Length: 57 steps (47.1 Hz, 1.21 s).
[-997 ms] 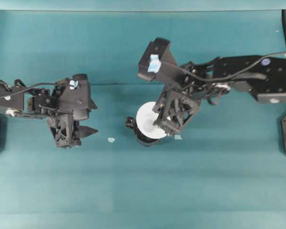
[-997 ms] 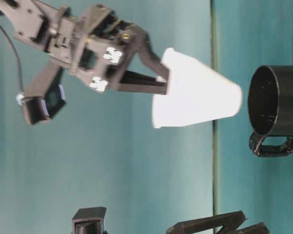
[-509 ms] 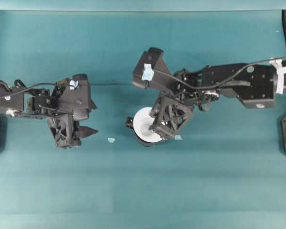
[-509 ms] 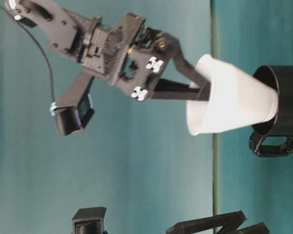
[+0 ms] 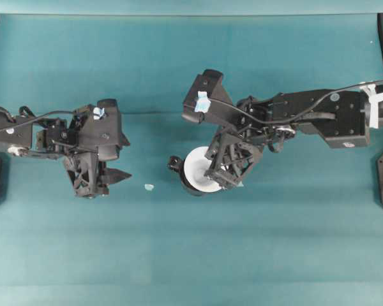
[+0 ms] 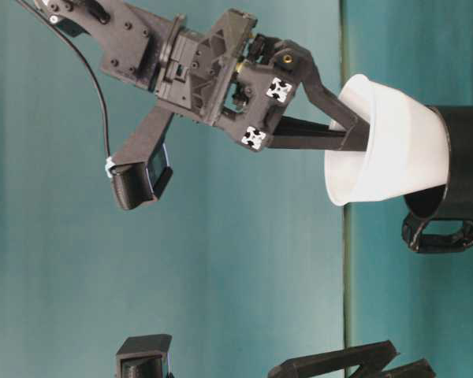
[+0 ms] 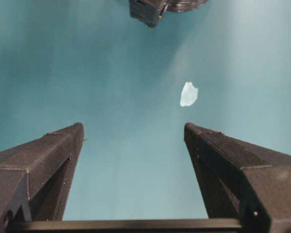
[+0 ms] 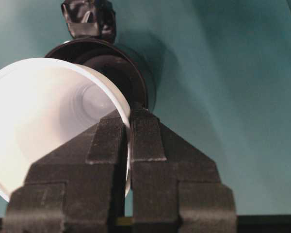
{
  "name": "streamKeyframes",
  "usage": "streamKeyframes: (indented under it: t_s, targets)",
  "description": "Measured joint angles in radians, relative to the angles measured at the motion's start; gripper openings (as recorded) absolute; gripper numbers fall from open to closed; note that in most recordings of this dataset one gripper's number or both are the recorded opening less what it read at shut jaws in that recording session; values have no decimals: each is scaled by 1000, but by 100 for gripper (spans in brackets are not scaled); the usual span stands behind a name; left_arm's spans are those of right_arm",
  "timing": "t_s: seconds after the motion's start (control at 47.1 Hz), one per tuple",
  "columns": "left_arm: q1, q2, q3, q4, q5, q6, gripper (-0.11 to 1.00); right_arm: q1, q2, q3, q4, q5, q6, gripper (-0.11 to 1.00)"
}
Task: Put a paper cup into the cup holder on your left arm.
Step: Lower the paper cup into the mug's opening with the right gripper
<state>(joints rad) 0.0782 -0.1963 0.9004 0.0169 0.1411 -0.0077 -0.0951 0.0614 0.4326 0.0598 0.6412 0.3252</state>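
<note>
The white paper cup [image 5: 198, 169] hangs tilted by its rim wall, and my right gripper [image 5: 217, 173] is shut on that wall. Its narrow base sits inside the mouth of the glossy black cup holder [image 6: 467, 161], which stands on the table. In the right wrist view, one finger is inside the paper cup [image 8: 43, 116] and one outside. The cup holder [image 8: 117, 60] shows behind the cup with its knob handle at the top. My left gripper [image 5: 119, 174] rests open and empty to the left, well apart from the holder. Through its jaws I see the cup holder [image 7: 157, 7] at the top edge.
A small pale scrap [image 5: 149, 187] lies on the teal table [image 5: 191, 255] between my left gripper and the holder. It shows again as the scrap [image 7: 188, 93] ahead of the left jaws. A second scrap [image 5: 239, 183] lies beside the right gripper.
My right gripper has carried the paper cup down to the cup holder, and the cup's base has entered the holder's mouth. The left arm has not moved.
</note>
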Motion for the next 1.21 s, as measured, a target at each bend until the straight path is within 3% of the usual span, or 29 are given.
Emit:
streamKeyframes:
  t_s: [1.209]
  targets:
    - [0, 0, 0, 0, 0, 0, 88, 2, 29, -21, 0, -3, 0, -5]
